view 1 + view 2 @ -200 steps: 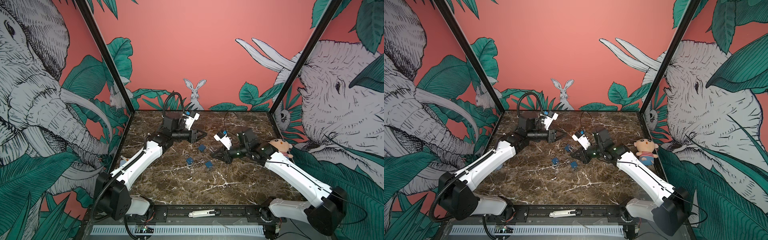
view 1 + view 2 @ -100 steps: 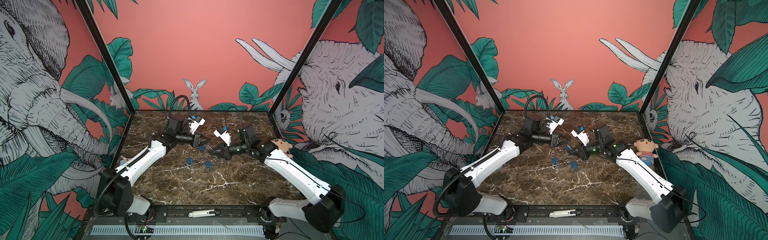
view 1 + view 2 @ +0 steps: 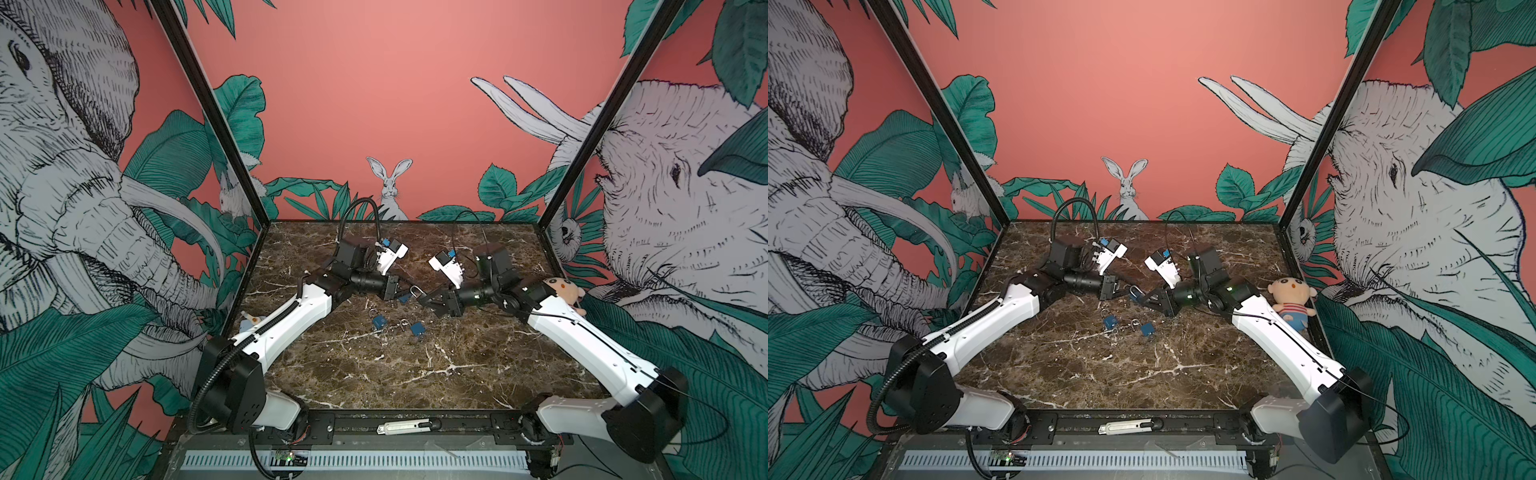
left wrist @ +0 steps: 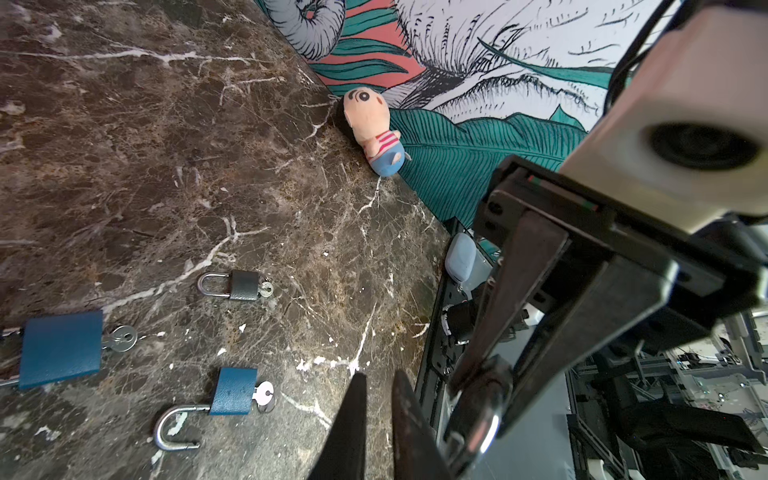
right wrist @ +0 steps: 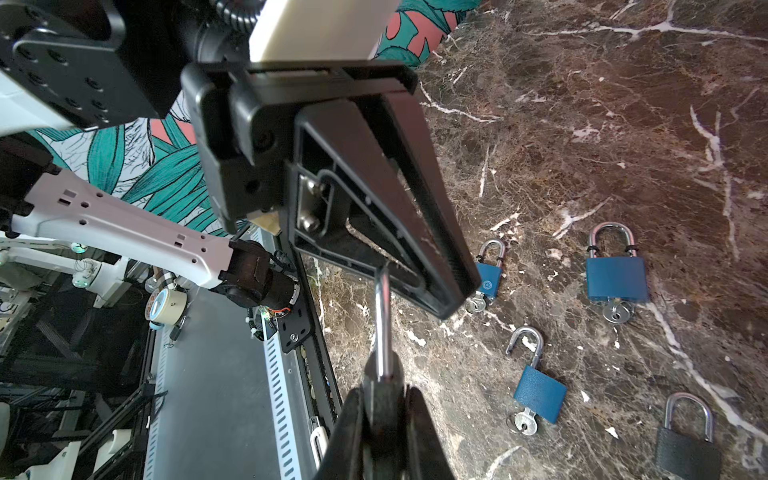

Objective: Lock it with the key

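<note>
Holding a padlock's body clamped, the right gripper point(image 5: 384, 397) faces the left gripper point(image 4: 379, 376), which is narrowed to an empty slit. Whether the held lock has a key is hidden. A key point(image 5: 525, 424) sits in the open blue padlock point(image 5: 540, 392) at 6 o'clock. The left jaws should probably square up before pinching.

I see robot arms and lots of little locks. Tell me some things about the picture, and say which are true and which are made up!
1. A doll lies at the edge of the table. True.
2. The right gripper holds nothing. False: its jaws are shut on the held padlock, whose shackle sticks out.
3. Every padlock on the table is blue. False: there is a black padlock too.
4. The open blue padlock on the table has a key in it. True.
</note>
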Action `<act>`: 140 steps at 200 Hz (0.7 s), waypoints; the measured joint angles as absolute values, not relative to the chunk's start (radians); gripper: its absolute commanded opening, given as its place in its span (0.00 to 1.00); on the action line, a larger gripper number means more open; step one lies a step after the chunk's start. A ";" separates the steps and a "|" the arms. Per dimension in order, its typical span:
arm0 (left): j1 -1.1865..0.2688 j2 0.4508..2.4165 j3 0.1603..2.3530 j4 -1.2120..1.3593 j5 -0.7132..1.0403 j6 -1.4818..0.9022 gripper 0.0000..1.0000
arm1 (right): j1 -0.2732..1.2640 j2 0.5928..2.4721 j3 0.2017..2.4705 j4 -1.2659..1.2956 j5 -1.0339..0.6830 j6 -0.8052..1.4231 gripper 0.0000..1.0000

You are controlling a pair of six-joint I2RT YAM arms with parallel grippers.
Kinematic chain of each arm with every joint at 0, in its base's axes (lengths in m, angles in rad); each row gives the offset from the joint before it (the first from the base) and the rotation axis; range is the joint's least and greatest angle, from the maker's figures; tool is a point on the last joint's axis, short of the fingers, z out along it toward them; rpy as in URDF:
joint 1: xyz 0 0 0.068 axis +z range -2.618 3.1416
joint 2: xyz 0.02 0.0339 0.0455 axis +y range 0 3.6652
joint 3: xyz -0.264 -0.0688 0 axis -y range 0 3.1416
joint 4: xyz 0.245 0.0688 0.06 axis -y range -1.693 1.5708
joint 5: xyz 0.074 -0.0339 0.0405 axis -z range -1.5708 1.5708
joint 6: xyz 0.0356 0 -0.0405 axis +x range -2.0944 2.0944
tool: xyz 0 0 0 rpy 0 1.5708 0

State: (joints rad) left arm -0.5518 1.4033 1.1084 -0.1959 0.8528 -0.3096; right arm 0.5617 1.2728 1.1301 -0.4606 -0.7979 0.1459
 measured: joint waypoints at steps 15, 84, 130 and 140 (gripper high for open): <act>-0.530 1.383 1.099 -0.180 0.833 -0.330 0.15 | 0.562 1.275 1.130 -0.461 -0.796 0.146 0.00; -0.475 1.349 1.052 -0.041 0.882 -0.437 0.31 | 0.559 1.278 1.130 -0.460 -0.803 0.146 0.00; -0.475 1.349 1.046 0.022 0.989 -0.488 0.30 | 0.549 1.291 1.130 -0.459 -0.829 0.147 0.00; -0.475 1.349 1.046 0.026 1.003 -0.492 0.30 | 0.548 1.291 1.130 -0.456 -0.835 0.149 0.00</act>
State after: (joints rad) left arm -0.4751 1.3487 1.0462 0.0261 1.0035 -0.4923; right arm 0.5476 1.2915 1.1301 -0.4564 -0.8352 0.1493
